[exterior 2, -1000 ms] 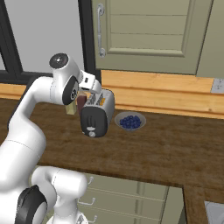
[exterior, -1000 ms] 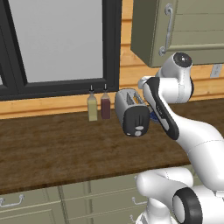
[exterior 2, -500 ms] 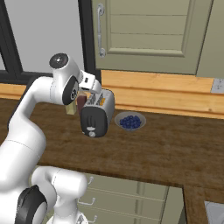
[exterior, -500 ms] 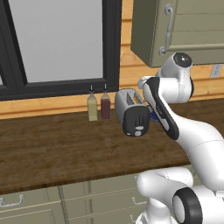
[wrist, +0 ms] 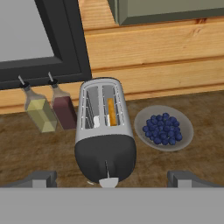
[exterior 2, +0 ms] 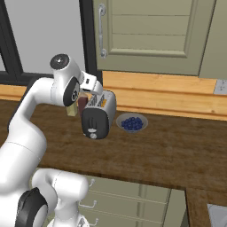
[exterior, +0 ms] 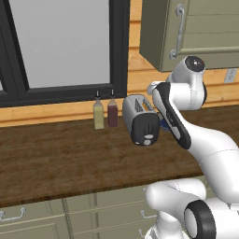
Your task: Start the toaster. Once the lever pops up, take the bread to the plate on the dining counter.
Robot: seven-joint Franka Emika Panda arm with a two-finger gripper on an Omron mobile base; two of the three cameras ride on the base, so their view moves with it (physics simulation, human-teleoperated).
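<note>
1. The counter [wrist: 183, 166] carries the toaster [wrist: 104, 131], which lies straight ahead of the fingers and between them in the hand view, with its long axis pointing away from the fingers toward the wall.
2. Its black end panel [wrist: 106, 159] is the part closest to the fingers. In the base views the hand hangs above the toaster's back part, so the fingers must come down and toward this panel.
3. The bread [wrist: 112, 112] stands in the slot on the side of the blueberry bowl [wrist: 164, 128], farther from the fingers than the panel.
4. The lever [wrist: 108, 182] is the nearest thing of all, on the middle line between the two fingers; I judge it is already pressed.
5. The fingers [wrist: 111, 178] are spread fully wide and hold nothing.
</note>
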